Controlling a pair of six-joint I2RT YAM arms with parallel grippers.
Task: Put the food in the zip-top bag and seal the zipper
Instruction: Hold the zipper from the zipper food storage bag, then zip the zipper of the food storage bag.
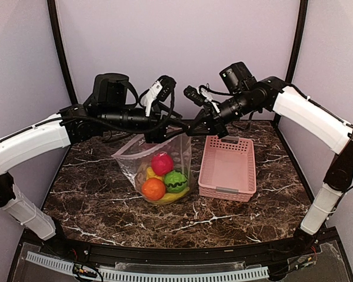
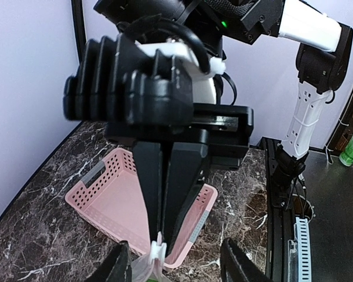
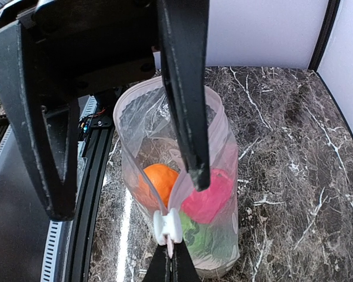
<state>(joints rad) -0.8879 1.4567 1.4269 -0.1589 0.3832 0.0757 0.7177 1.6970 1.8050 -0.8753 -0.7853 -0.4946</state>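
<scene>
From where I stand the loading looks done: the food (image 1: pixel 163 176) sits in the bottom of the zip-top bag (image 1: pixel 128 160), which stands near the middle of the table (image 1: pixel 94 200), and the pink basket (image 1: pixel 207 185) just beside it toward the right edge looks bare. So I'd say the sealing is the step in hand. The right gripper (image 3: pixel 169 258) is pinched tight on the zipper (image 3: pixel 167 226) at its white slider, holding that end of the mouth up. The mouth gapes in a wide loop. The left gripper (image 2: pixel 175 244) stands part open with nothing in it, its fingers (image 3: pixel 185 106) straddling one side of the mouth. Next, I reckon, the left has to close on the bag's edge and hold it taut so the slider can run along the strip. I can't tell whether that left finger dips inside the mouth or hangs above it. It hides the zipper's far end, and the yellow pieces are mostly buried under the others.
</scene>
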